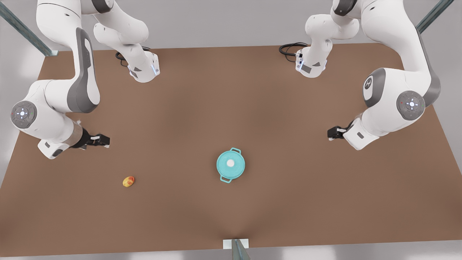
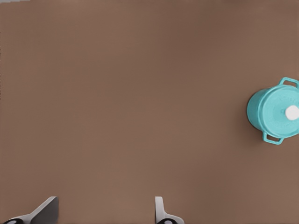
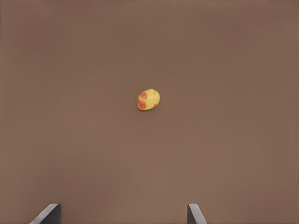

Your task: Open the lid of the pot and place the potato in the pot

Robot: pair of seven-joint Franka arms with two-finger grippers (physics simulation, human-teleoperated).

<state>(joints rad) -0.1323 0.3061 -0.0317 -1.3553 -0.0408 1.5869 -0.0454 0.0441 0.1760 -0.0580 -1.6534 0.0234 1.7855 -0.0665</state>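
one pot (image 1: 226, 177) (lid (image 1: 230, 163) on), one potato (image 1: 128, 181), apparently two grippers.

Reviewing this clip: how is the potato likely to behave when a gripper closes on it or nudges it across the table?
The potato is a small rounded oval lying loose on the bare table, so a nudge would probably make it roll or skid. Its curved sides may let it squirt out of an off-centre pinch. Far smaller than the pot, it is likely light. The right gripper is open above it.

A broad brown tabletop (image 1: 231, 90) (matte, softly lit) sits before a pale grey wall (image 1: 223, 21).
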